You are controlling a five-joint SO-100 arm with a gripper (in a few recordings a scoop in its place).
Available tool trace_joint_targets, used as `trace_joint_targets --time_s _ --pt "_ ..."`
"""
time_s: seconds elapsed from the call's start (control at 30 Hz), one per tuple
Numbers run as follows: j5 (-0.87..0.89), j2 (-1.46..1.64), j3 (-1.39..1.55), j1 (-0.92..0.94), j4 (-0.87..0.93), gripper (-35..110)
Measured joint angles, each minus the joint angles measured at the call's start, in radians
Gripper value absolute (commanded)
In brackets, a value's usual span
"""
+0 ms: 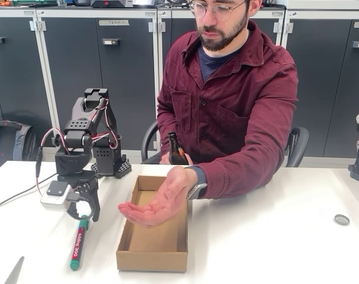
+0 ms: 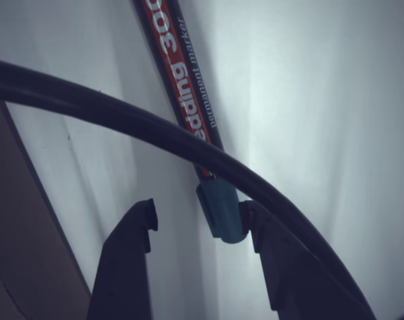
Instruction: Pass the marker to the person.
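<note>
The green marker (image 1: 77,241) with its red label lies on the white table, left of the cardboard box. My gripper (image 1: 83,214) is lowered over its upper end. In the wrist view the gripper (image 2: 199,213) is open. The marker (image 2: 182,87) has its green cap end between the fingers, close against the right finger (image 2: 282,267) and with a gap to the left one. A black cable (image 2: 122,117) arcs across that view. The person (image 1: 239,89) sits behind the table and holds an open hand (image 1: 153,210) palm up over the box.
An open cardboard box (image 1: 153,260) stands mid-table, right of the marker. A brown bottle (image 1: 176,151) stands behind it by the person. A small round cap (image 1: 342,219) lies at the right. The arm's base (image 1: 111,163) is at the back left.
</note>
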Motion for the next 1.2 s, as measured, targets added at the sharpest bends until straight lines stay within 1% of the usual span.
trace_joint_targets --time_s 0.1,0.23,0.67,0.77,1.13,1.2 --pt "-0.014 0.0 -0.026 0.014 0.028 27" --pt "-0.015 -0.021 -0.028 0.017 0.015 27" --pt "-0.009 -0.146 -0.028 0.06 -0.141 27" --pt "-0.003 -0.164 -0.028 0.06 -0.153 26" --pt "-0.003 -0.193 -0.031 0.023 -0.124 16" --pt "-0.003 -0.209 -0.046 0.023 -0.118 10"
